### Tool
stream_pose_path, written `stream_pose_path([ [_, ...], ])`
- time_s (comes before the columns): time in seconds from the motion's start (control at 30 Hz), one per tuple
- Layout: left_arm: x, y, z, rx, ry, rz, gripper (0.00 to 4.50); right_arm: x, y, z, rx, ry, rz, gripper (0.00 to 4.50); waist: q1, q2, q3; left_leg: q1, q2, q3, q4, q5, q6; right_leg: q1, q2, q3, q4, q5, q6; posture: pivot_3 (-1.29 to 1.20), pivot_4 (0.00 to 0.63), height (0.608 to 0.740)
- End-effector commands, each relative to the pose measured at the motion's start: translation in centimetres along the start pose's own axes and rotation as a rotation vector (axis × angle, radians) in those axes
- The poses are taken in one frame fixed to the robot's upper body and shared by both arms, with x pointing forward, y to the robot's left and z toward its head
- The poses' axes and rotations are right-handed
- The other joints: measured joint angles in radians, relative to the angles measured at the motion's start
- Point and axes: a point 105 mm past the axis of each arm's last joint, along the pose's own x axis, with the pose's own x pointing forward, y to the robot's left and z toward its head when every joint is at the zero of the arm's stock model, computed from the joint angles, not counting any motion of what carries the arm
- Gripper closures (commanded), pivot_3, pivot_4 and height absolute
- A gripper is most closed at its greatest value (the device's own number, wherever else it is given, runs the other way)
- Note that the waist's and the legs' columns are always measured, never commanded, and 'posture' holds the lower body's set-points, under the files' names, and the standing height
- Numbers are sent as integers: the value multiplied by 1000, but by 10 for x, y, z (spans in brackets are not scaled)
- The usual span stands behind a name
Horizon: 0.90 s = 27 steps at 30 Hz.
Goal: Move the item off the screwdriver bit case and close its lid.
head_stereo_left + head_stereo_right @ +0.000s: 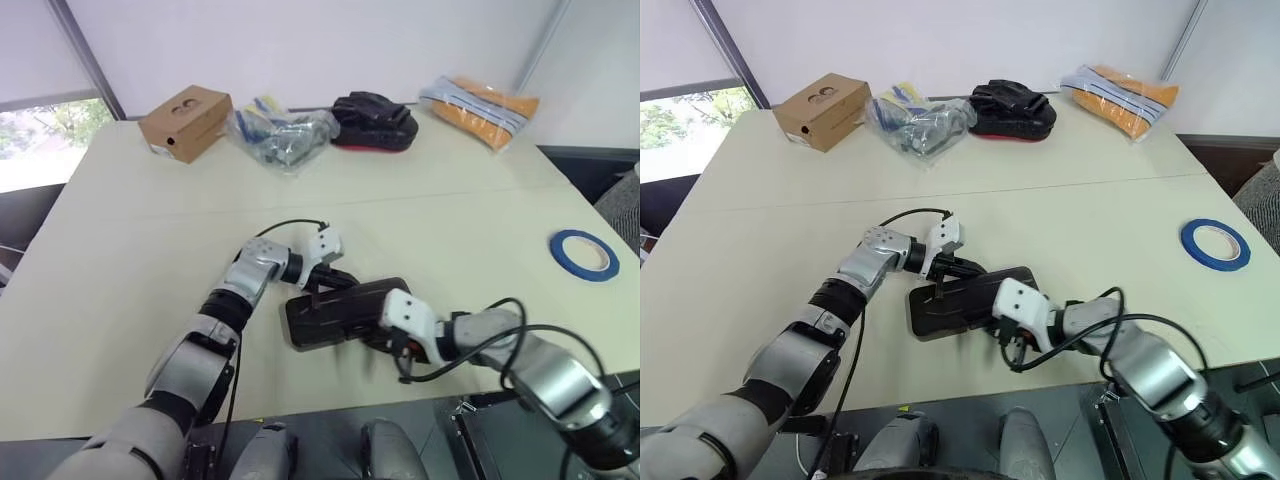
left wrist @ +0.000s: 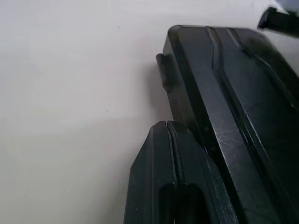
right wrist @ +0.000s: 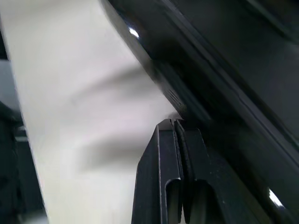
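1. The case point(image 1: 345, 312) sits flat near the front edge of the table point(image 1: 130, 250), and its lid point(image 1: 970, 296) is down over it, so it reads as one dark slab.
2. The tape point(image 1: 584, 254) is off the case, lying flat on the table way over on the robot's right, well apart from the case.
3. The left gripper point(image 1: 335, 281) is near the middle of the case's back edge, fingers pressed together. In the left wrist view the fingers point(image 2: 173, 182) are right up against the case's edge, just beside the little latch tab point(image 2: 163, 74).
4. The right gripper point(image 1: 1008, 338) is at the front right of the case, fingers pressed together too and holding nothing. In the right wrist view its fingers point(image 3: 173, 172) are at the case's side edge, but I can't tell if they actually touch it.
5. Along the far side of the table, left to right: a cardboard box point(image 1: 186, 122), a clear bag of stuff point(image 1: 280, 132), a black pouch with red trim point(image 1: 373, 122) and an orange packet point(image 1: 482, 110).
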Motion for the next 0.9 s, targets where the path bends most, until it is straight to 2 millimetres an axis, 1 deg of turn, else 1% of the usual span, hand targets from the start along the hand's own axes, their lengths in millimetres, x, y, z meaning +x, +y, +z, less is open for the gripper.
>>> stream_pose_path([
  [0.03,-26,6,14,-9,-54,38,4500,-28,10,22,-79,-54,18,4433,-5,1,3,-1,0,0,-1,0,0,-1,0,0,0,0,0,0,150,740],
  [0.1,-39,6,22,-10,-76,56,4500,-41,9,27,-94,-50,1,4433,-12,1,6,-2,2,0,-2,0,-1,-3,1,0,0,0,0,0,150,740],
  [0.2,-64,3,33,-2,-104,87,4500,-61,-1,39,-124,-71,-59,4433,-12,0,10,-2,2,0,-2,0,0,-3,1,0,0,0,0,0,150,740],
  [0.33,-92,-10,43,-11,-137,133,4500,-86,-14,55,-155,-104,-133,4433,-12,1,12,-2,2,0,-2,0,0,-3,1,0,0,0,0,0,150,740],
  [0.4,-104,-17,46,-29,-152,167,4500,-94,-18,60,-165,-111,-158,4433,-12,1,15,-2,2,0,-2,0,0,-3,1,1,0,0,0,0,150,740],
  [0.5,-119,-33,50,-82,-190,168,4500,-100,-20,60,-169,-105,-171,4433,-9,1,16,-3,3,0,-2,0,0,-3,1,1,0,0,0,0,150,740],
  [0.63,-133,-59,43,-94,-152,149,4500,-101,-16,56,-175,-95,-144,4433,-11,1,16,-2,3,1,-2,0,0,-3,1,1,-1,0,0,0,150,740],
  [0.8,-146,-72,41,-127,-151,152,4500,-104,-17,55,-177,-94,-143,4433,-5,1,17,-3,3,1,-2,0,0,-2,0,1,-2,0,0,0,150,740],
  [0.9,-150,-76,41,-130,-139,152,4500,-105,-18,53,-181,-87,-144,4433,-6,2,18,-3,3,1,-2,0,0,-2,0,1,-2,0,0,0,150,740],
])
